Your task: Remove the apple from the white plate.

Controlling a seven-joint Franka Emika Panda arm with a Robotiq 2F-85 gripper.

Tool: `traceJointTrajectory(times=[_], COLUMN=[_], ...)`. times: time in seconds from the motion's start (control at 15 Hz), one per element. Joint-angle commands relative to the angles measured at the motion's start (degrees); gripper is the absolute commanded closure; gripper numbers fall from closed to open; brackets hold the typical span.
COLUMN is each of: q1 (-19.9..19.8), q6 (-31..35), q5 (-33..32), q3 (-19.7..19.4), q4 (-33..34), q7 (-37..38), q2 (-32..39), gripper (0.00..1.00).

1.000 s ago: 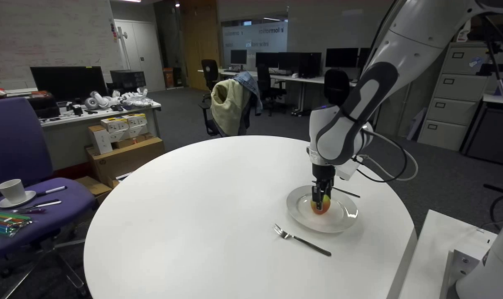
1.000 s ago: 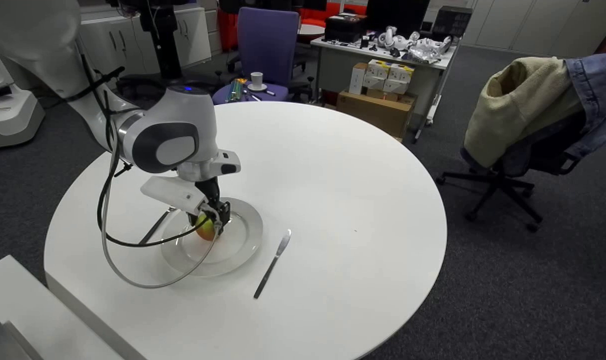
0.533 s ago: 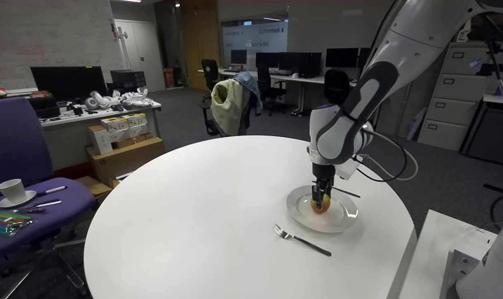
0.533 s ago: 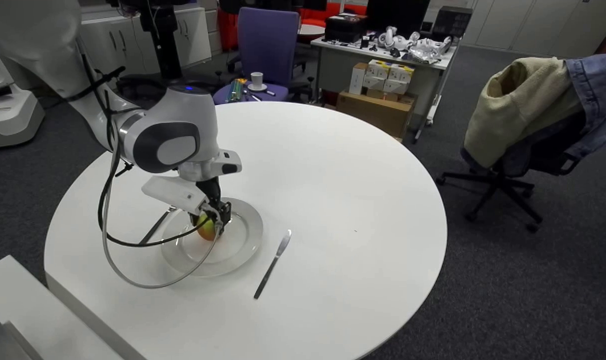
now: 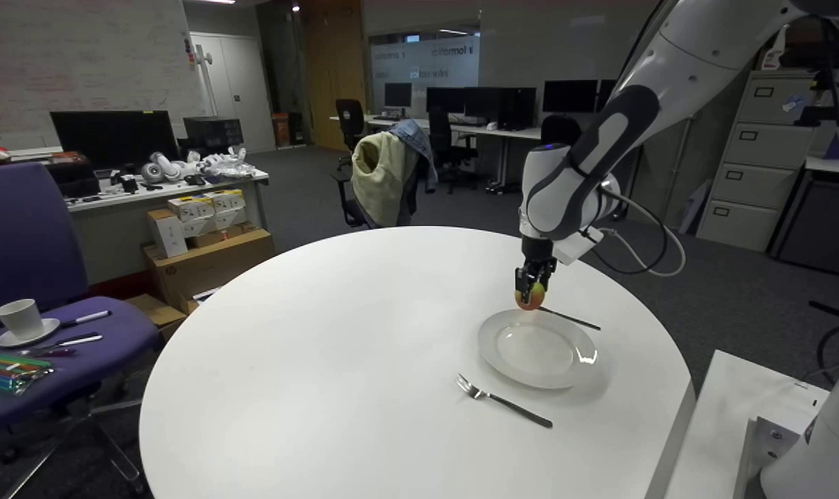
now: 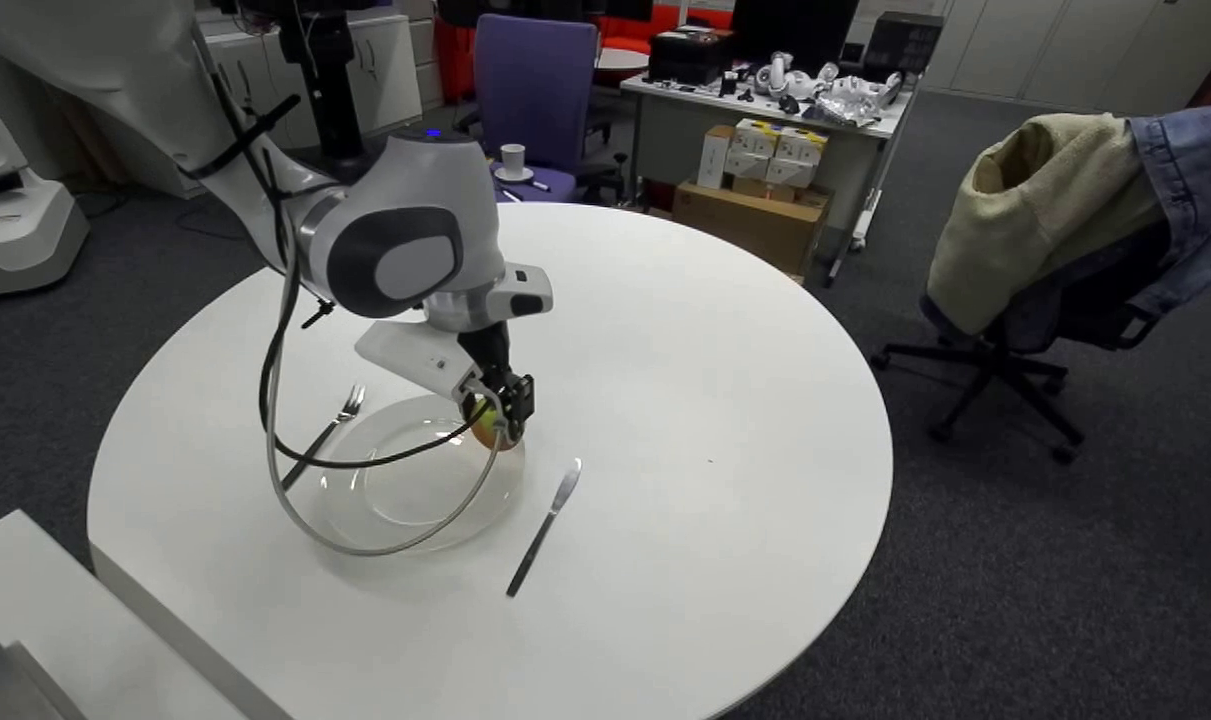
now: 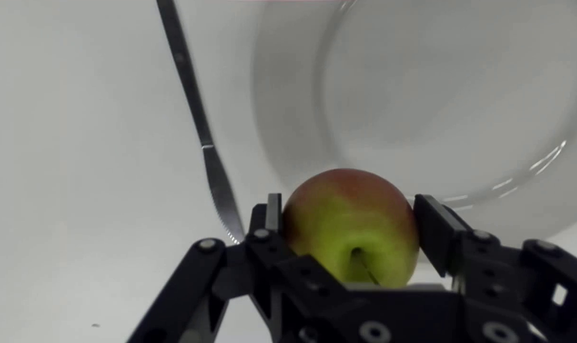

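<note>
The red and yellow-green apple is held by my gripper in the air above the table. In the wrist view the apple sits between the two black fingers of the gripper, which touch it on both sides. In an exterior view the apple is partly covered by the gripper and a cable. The white plate lies flat on the table with nothing on it. The apple hangs above the plate's edge on the knife side; the plate also shows in the wrist view.
A knife lies beside the plate near the gripper, also in the wrist view. A fork lies on the plate's opposite side. The round white table carries them. A purple chair holds a white cup.
My gripper has lifted the apple off the plate and carried it up and across toward the knife side. The plate, fork and knife have not moved.
</note>
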Motion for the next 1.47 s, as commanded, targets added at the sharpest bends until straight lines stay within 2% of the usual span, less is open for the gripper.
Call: traceJointTrajectory(times=[0.0, 0.27, 0.6, 0.8, 1.07, 1.4], q1=[-1.4, -1.7, -1.4, -2.1, -3.6, -3.2], q6=[0.0, -1.0, -2.4, -4.0, -6.7, -9.6], q5=[1.7, 6.6, 7.4, 9.8, 16.5, 18.2], q3=[0.8, 2.5, 3.5, 5.3, 9.1, 10.5], q4=[4.8, 11.3, 19.3, 24.1, 29.9, 35.0], q7=[2.0, 2.9, 4.0, 3.7, 3.1, 3.5], q2=[0.1, 3.0, 7.5, 10.8, 15.2, 20.4], gripper=[0.53, 0.53, 0.53, 0.53, 0.53, 0.53])
